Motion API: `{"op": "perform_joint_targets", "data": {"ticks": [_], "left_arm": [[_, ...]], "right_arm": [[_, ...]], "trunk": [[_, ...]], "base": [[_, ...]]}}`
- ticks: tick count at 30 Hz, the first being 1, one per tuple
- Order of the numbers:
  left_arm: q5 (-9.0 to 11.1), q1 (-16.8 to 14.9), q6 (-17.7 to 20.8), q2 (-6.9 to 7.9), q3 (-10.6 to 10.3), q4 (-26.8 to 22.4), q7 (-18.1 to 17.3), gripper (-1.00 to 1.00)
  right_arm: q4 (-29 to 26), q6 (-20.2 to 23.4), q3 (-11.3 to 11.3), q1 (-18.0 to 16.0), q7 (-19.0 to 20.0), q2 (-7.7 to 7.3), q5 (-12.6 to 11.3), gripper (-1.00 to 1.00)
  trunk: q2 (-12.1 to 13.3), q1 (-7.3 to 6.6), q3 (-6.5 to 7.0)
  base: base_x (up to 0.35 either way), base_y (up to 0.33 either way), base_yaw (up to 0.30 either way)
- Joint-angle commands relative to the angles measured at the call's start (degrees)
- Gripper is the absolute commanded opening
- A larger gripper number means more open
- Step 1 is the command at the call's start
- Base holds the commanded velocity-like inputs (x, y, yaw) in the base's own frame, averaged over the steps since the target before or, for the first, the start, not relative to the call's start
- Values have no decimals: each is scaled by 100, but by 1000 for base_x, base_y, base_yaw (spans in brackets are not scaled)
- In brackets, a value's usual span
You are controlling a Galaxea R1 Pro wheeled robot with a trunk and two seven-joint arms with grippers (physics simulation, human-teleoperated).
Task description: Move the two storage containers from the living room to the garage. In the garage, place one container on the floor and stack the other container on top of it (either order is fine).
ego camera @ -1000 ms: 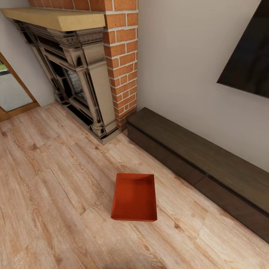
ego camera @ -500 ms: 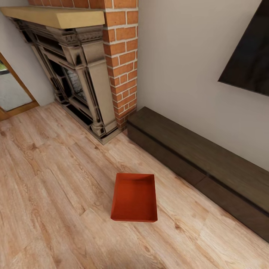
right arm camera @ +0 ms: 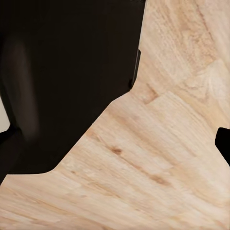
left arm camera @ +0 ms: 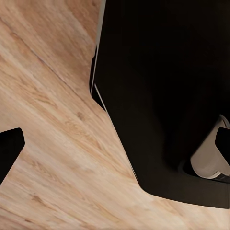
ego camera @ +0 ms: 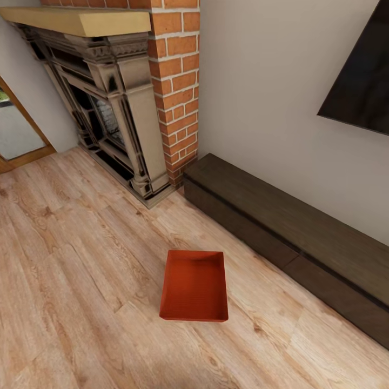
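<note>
orange-red box sits alone on living room planks

one storage container, an open orange-red rectangular box with thin walls and nothing inside, rests flat on the light wood plank floor of the living room, seen from the head camera. it lies out in the open, apart from the long dark low bench that runs along the pale wall to its right, and well short of the ornate fireplace in the far corner. a red brick chimney rises between the fireplace and the wall, with a tan mantel jutting across the fireplace top. the corner of a wall-mounted black tv hangs above the bench. a wood-framed glazed door shows at the far left.

both wrist cameras look down past the robot's black body at the same pale planks. a dark fingertip of the left gripper cuts into the left wrist view's edge, and another into the right wrist view's; how wide either gripper stands cannot be told, though nothing is seen held.
</note>
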Motion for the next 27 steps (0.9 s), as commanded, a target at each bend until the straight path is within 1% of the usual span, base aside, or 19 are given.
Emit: {"op": "perform_joint_targets", "data": {"ticks": [1,27], "left_arm": [[40,-3,-17,0,27,6,-1,100],[37,-3,-17,0,28,-2,6,100]], "right_arm": [[17,-33,42,-7,-2,-3,-16,100],[17,-33,42,-7,-3,-7,-15,100]], "trunk": [[-45,23,-22],[-1088,594,-489]], "base": [[0,0,0],[0,0,0]]}}
